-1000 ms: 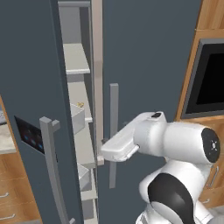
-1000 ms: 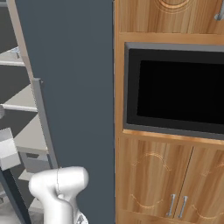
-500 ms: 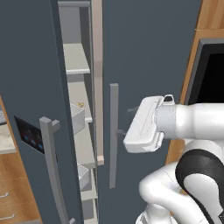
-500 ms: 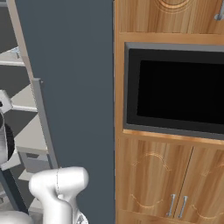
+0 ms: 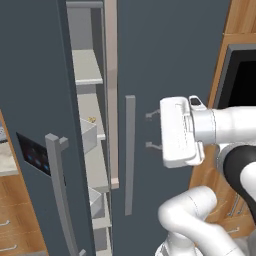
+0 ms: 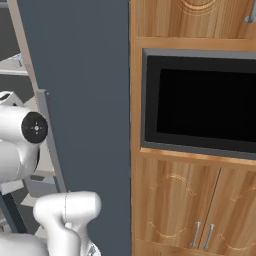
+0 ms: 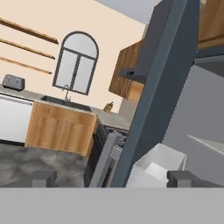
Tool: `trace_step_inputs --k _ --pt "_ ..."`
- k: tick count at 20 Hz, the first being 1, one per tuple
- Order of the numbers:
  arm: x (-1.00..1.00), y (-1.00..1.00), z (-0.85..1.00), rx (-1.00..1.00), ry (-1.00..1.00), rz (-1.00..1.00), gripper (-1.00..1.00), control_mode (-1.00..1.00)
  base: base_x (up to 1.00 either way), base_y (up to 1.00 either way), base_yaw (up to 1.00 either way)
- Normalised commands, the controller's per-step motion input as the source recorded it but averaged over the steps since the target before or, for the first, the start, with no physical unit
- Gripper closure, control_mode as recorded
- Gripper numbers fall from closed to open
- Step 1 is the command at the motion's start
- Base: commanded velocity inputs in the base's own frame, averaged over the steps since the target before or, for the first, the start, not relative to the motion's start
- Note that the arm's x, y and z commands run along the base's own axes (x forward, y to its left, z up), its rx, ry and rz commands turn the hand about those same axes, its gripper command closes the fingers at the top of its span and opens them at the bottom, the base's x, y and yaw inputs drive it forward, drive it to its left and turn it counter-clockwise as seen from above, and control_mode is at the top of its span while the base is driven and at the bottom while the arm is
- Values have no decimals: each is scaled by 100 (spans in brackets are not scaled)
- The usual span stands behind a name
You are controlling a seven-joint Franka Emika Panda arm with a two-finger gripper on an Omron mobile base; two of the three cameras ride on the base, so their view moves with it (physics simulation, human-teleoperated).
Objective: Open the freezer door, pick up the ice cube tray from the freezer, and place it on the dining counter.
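The freezer (image 5: 92, 150) fills the left base view, a tall narrow slot of matte dark grey with smooth light-grey shelves stacked inside. Its freezer door (image 5: 35, 100) stands ajar, a flat slate slab swung toward the camera, carrying a glossy black panel with small blue lights and a squared grey bar handle (image 5: 60, 190) with a bent top. Beside it, the plain grey door (image 5: 165, 60) stays shut, its own straight grey bar (image 5: 130, 155) running vertically. To the right there's warm wood-grain cabinetry (image 6: 175, 200) with carved arcs and slim silver pulls, framing a shiny black built-in oven (image 6: 202, 105).

Now the arm: the blocky white hand hangs in front of the plain door, and the gripper (image 5: 151, 130) points its two short dark fingertips (image 5: 149, 115) left across that door's front, toward the open freezer door, spread wide apart, nothing between them. In the hand view the door's edge cuts diagonally across, with a white boxy inner bin (image 7: 157, 168) just behind it.

On a shelf, a small tan food piece (image 5: 92, 119) sits. I can't make out the ice cube tray.
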Motion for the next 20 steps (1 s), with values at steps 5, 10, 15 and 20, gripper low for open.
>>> trace_step_inputs --k 5,10,15,20 --pt "13 0 4 14 -3 20 -100 -100 0 0 0" --pt "11 13 16 8 4 13 -100 -100 0 0 0" --pt "0 20 31 0 9 3 -100 -100 0 0 0" --pt "4 21 31 0 12 2 -100 -100 0 0 0"
